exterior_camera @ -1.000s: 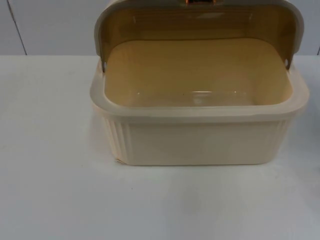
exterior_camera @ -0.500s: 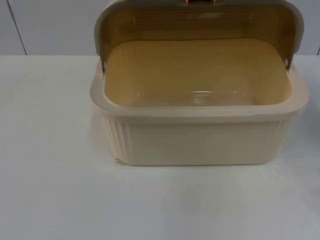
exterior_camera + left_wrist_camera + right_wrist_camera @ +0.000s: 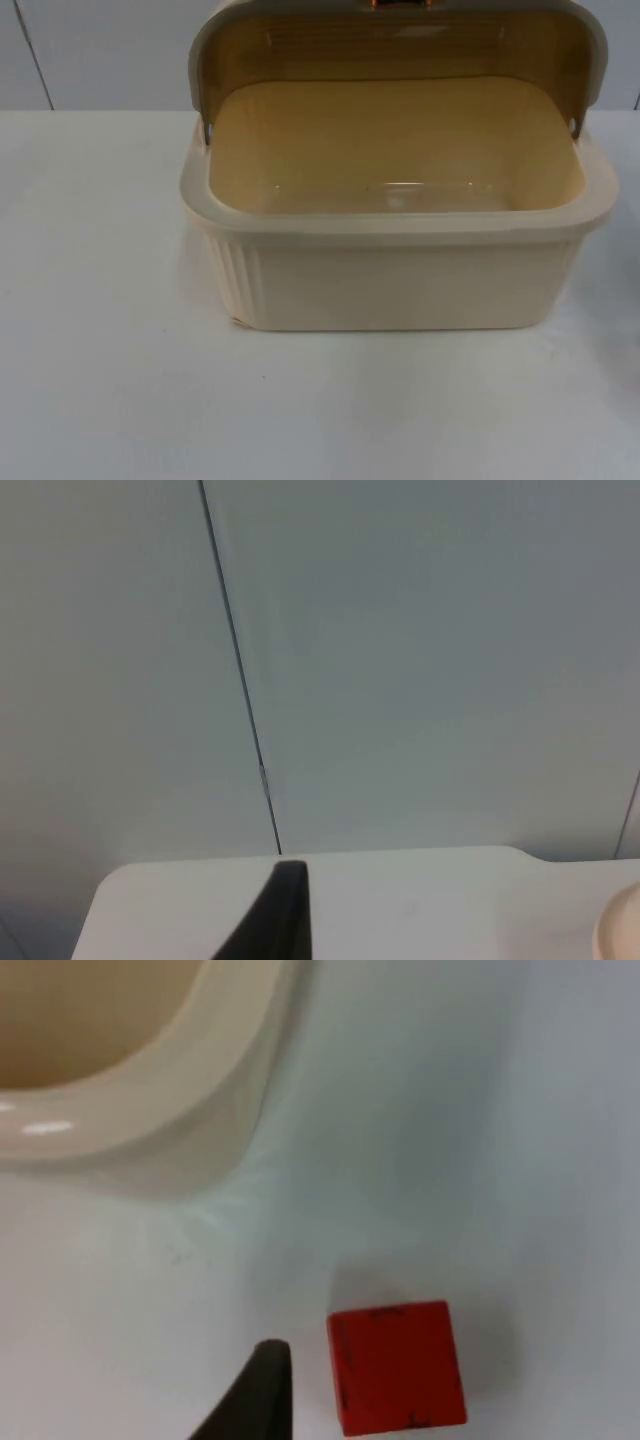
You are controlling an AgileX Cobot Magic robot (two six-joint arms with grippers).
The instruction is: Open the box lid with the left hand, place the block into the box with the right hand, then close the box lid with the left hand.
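Right pincer [image 3: 262, 1400] (grip state unclear) hovers beside block [image 3: 397, 1365] on surface [image 3: 120, 380]; box [image 3: 400, 275] unchanged, lid [image 3: 395, 40] open, grasp next.

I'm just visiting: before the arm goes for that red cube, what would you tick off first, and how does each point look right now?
1. Lid raised off the box: ok, it stands open at the back.
2. Box inside free for the block: ok, the top view shows a bare tan floor.
3. Red block within sight of the right gripper: ok, it lies on the white table beside the box's corner, apart from it.
4. Right gripper lined up on the block: cannot tell; one black fingertip stands just beside the block.
5. Left gripper out of the way: ok, its fingertip points at the grey partition wall, box rim at the edge.
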